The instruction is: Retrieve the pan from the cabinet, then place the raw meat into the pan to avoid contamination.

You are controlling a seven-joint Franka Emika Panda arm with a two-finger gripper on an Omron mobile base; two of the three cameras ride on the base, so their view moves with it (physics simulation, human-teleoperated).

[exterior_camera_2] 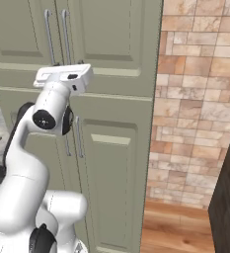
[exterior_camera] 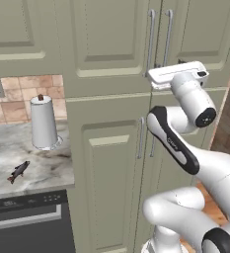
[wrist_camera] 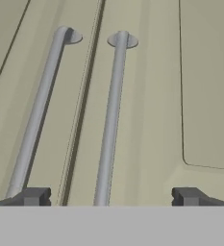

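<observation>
In the left base view the tall sage-green cabinet (exterior_camera: 111, 99) fills the middle and right, its paired doors shut, with two long silver bar handles (exterior_camera: 151, 42) running vertically on the upper pair and two more on the lower pair. The gripper (exterior_camera: 178, 66) sits at the far end of the raised white arm, close in front of the lower ends of the upper handles; its fingers are hidden behind the white hand. To the left, on the marble counter (exterior_camera: 47, 168), the raw meat (exterior_camera: 19, 171), a small dark fish, lies flat near the front edge, its long axis slanting from near left to far right; which end is the head I cannot tell. A white paper-towel roll (exterior_camera: 44, 123) stands upright farther back on the counter, well apart from the fish, before a tan tiled backsplash (exterior_camera: 18, 99). A dark dishwasher front (exterior_camera: 27, 222) sits under the counter. In the right base view the same cabinet (exterior_camera_2: 116, 123) stands left of a brick wall (exterior_camera_2: 200, 99), with a wood floor (exterior_camera_2: 175, 227) below; the gripper (exterior_camera_2: 62, 68) is up against the upper doors just beside the bar handles (exterior_camera_2: 64, 37). In the hand view the two dark fingertips (wrist_camera: 34, 196) stand wide apart at the bottom, holding nothing, and the two bar handles (wrist_camera: 111, 115) run lengthwise up the closed cabinet doors (wrist_camera: 147, 96), the right handle between the tips, the left one just above the left tip.
</observation>
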